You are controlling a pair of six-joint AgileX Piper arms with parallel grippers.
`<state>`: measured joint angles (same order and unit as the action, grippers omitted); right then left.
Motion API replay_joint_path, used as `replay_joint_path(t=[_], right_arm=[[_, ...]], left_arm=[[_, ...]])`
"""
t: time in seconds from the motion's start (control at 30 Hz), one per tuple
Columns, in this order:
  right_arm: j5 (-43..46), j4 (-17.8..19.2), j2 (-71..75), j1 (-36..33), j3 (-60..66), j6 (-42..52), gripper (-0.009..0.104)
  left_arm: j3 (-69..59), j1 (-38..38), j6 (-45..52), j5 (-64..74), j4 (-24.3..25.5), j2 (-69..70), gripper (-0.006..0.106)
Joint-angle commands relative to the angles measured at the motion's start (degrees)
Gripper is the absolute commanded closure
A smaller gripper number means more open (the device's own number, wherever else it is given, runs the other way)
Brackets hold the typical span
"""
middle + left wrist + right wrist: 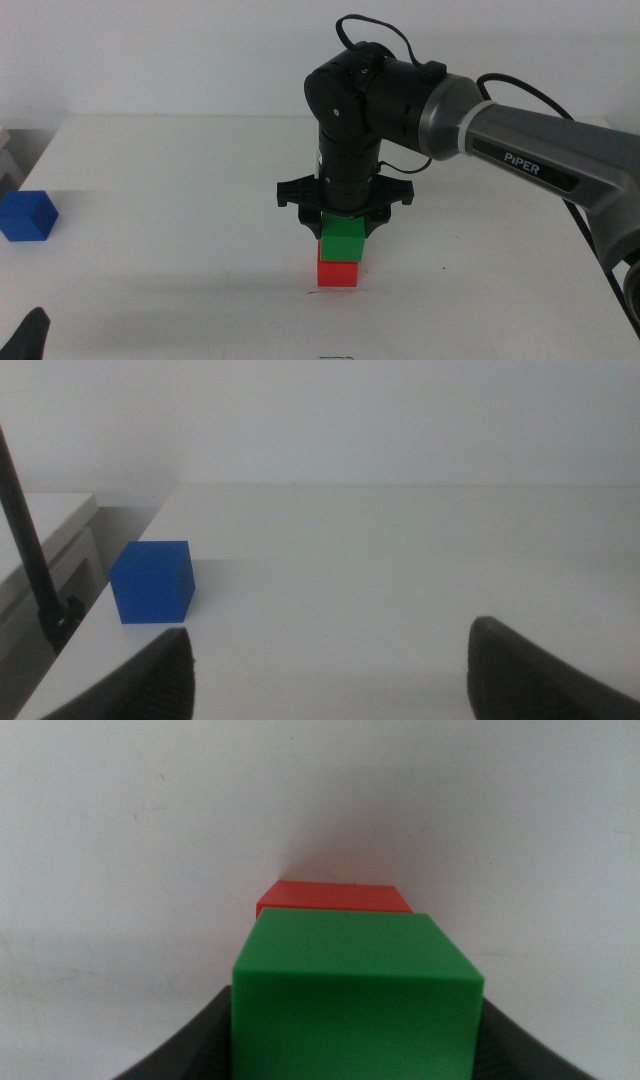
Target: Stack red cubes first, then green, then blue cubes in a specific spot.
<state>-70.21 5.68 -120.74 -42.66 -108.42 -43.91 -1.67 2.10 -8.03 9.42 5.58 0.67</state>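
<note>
The red cube (338, 272) rests on the white table near its front middle. The green cube (342, 240) sits on top of it, shifted a little toward the right. My right gripper (343, 226) comes down from above and is shut on the green cube (355, 1005), with the red cube (333, 898) showing just beyond it. The blue cube (27, 215) stands alone at the table's left edge. My left gripper (330, 670) waits at the bottom left, open and empty, facing the blue cube (152, 582).
The white table (200, 200) ends at a step along its left edge, close to the blue cube. A thin dark mark (336, 292) lies on the table under the red cube. The right arm's cable (375, 25) loops above its wrist.
</note>
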Motion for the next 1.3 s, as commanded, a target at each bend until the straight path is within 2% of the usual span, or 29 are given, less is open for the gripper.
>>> replay_joint_path(t=[0.0, 0.73, 0.77, 0.8, 0.9, 1.0, 1.27], right_arm=[[-0.28, 1.07, 3.53, -0.11, -1.78, -0.33, 0.096], [1.17, 1.72, 1.51, -0.58, -1.78, -0.04, 0.095], [2.18, 1.72, 1.51, -0.53, -1.78, 0.33, 0.037], [2.17, 1.72, 1.51, -0.53, -1.78, 0.38, 0.031], [2.17, 1.48, 1.51, -0.53, -1.78, 0.38, 0.018], [2.12, 1.04, 2.49, -0.53, -1.85, 0.38, 0.01], [-3.3, 1.56, 7.85, 0.3, -2.21, 0.52, 0.01]], left_arm=[[0.14, 0.16, -0.48, -4.37, -0.18, 1.5, 0.007], [0.14, 0.16, -0.48, -4.37, -0.18, 1.5, 0.007], [0.14, 0.16, -0.48, -4.37, -0.18, 1.5, 0.007], [0.14, 0.16, -0.48, -4.37, -0.18, 1.5, 0.007], [0.14, 0.16, -0.48, -4.37, -0.18, 1.5, 0.007], [0.14, 0.16, -0.48, -4.37, -0.18, 1.5, 0.007], [0.14, 0.16, -0.48, -4.37, -0.18, 1.5, 0.007]])
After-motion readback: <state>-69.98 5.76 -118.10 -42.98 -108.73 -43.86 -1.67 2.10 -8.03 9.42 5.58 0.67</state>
